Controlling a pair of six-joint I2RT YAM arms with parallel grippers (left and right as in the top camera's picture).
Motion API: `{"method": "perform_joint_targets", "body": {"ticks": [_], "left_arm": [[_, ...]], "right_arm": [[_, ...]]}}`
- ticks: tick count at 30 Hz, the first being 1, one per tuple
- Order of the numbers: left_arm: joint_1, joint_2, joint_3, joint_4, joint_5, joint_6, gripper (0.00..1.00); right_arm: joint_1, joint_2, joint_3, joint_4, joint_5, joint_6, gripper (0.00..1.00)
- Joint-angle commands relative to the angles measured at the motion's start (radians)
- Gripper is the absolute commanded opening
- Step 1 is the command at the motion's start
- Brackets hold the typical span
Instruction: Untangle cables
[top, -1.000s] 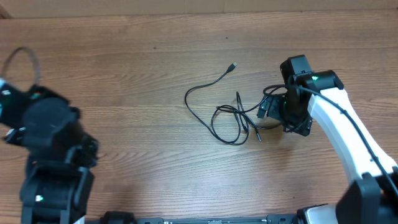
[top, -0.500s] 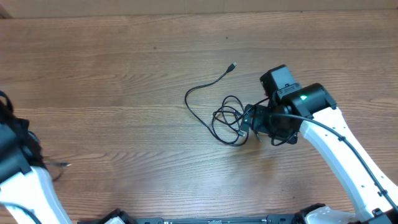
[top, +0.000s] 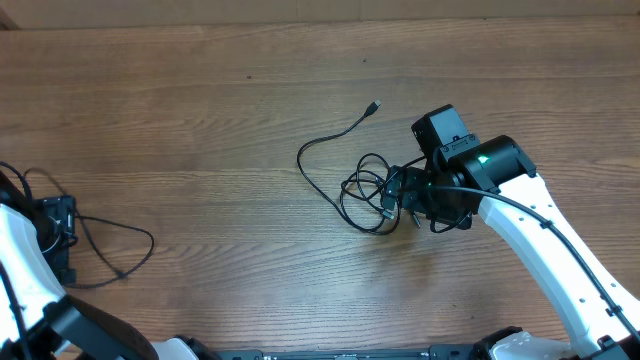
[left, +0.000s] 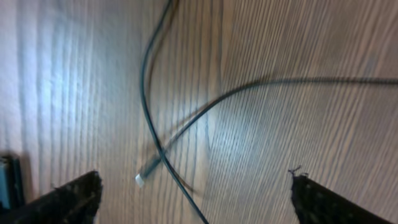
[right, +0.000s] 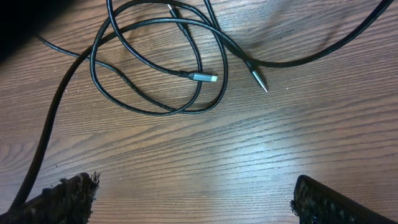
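A tangle of thin black cables (top: 365, 190) lies mid-table, and one strand curves off to a small plug (top: 374, 105). My right gripper (top: 400, 195) hovers at the tangle's right edge. In the right wrist view the loops (right: 155, 68) and a silver-tipped plug (right: 205, 77) lie ahead of the open right gripper (right: 196, 202), with bare wood between its fingers. A separate cable (top: 110, 250) lies loose at the far left beside my left gripper (top: 58, 225). In the left wrist view that cable (left: 149, 124) and its silver tip (left: 142, 179) rest on the table between the open left gripper's (left: 196, 205) fingers.
The wooden table (top: 200, 120) stretches bare across the back and the left-centre. The white right arm (top: 540, 230) reaches in from the lower right. The left arm's base (top: 30, 290) fills the lower left corner.
The left gripper has opened, and the cable it carried now lies on the table at the far left. The right gripper moved left above the tangle, without touching it.
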Motion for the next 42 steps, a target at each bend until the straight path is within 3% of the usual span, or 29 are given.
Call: {"method": "perform_joint_targets", "body": {"ticks": [1, 9, 15, 17, 23, 28, 31, 36, 42], "left_arm": [[0.004, 0.025, 0.014, -0.01, 0.093, -0.019, 1.0], [0.005, 0.024, 0.014, -0.027, 0.246, 0.032, 1.0], [0.004, 0.024, 0.015, 0.108, 0.601, 0.324, 1.0], [0.005, 0.017, 0.015, 0.129, 0.666, 0.355, 1.0], [0.015, -0.074, 0.015, 0.172, 0.554, 0.364, 1.0], [0.089, -0.196, 0.015, 0.153, 0.353, 0.225, 0.97], [0.204, -0.251, 0.015, 0.153, 0.28, 0.167, 1.0], [0.317, -0.236, 0.015, 0.086, 0.32, 0.164, 1.0], [0.287, -0.212, 0.014, 0.091, 0.574, 0.262, 0.99]], "right_arm": [[0.005, -0.023, -0.001, 0.002, -0.006, 0.003, 1.0], [0.005, -0.023, -0.001, 0.005, -0.006, 0.003, 1.0], [0.005, -0.023, -0.001, 0.002, -0.006, 0.002, 1.0], [0.005, -0.023, -0.001, 0.001, -0.006, 0.002, 1.0], [0.005, -0.023, -0.001, -0.02, -0.005, -0.002, 1.0], [0.005, -0.023, -0.001, -0.024, 0.017, -0.001, 1.0], [0.005, -0.023, -0.001, -0.02, 0.021, -0.002, 1.0], [0.005, -0.023, -0.001, -0.002, 0.021, -0.001, 1.0], [0.005, -0.023, -0.001, 0.042, 0.012, 0.004, 1.0]]}}
